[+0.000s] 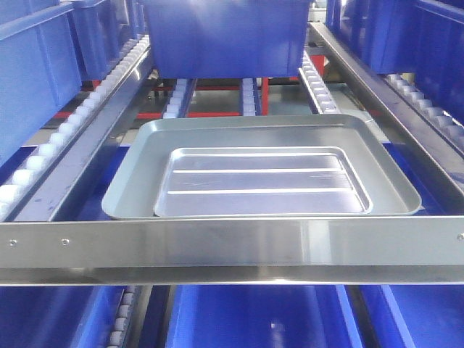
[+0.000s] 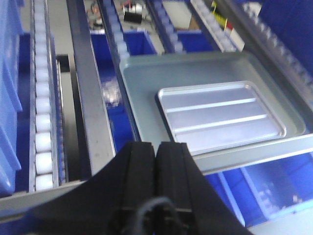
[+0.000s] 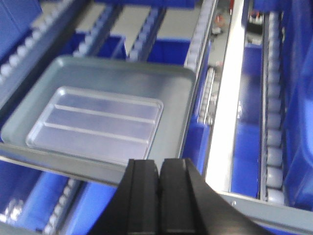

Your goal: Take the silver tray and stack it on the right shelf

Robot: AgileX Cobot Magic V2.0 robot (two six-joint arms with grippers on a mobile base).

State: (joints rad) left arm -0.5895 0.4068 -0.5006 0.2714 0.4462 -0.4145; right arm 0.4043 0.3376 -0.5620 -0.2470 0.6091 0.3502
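The silver tray [image 1: 261, 181] is found lying flat inside the larger tray [image 1: 138, 174], just behind the front crossbar [image 1: 232, 243] of the centre shelf [image 1: 58, 170]. The left gripper [image 2: 156, 152] and the right gripper [image 3: 159, 169] are seen closed and empty, short of the crossbar. The silver tray is judged light, stiff and slippery. A pinch on its low raised rim nearest the crossbar is advised.

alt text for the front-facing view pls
A small ridged silver tray lies nested inside a larger silver tray on a roller shelf behind its steel front crossbar. Blue bins surround it; no gripper is visible.
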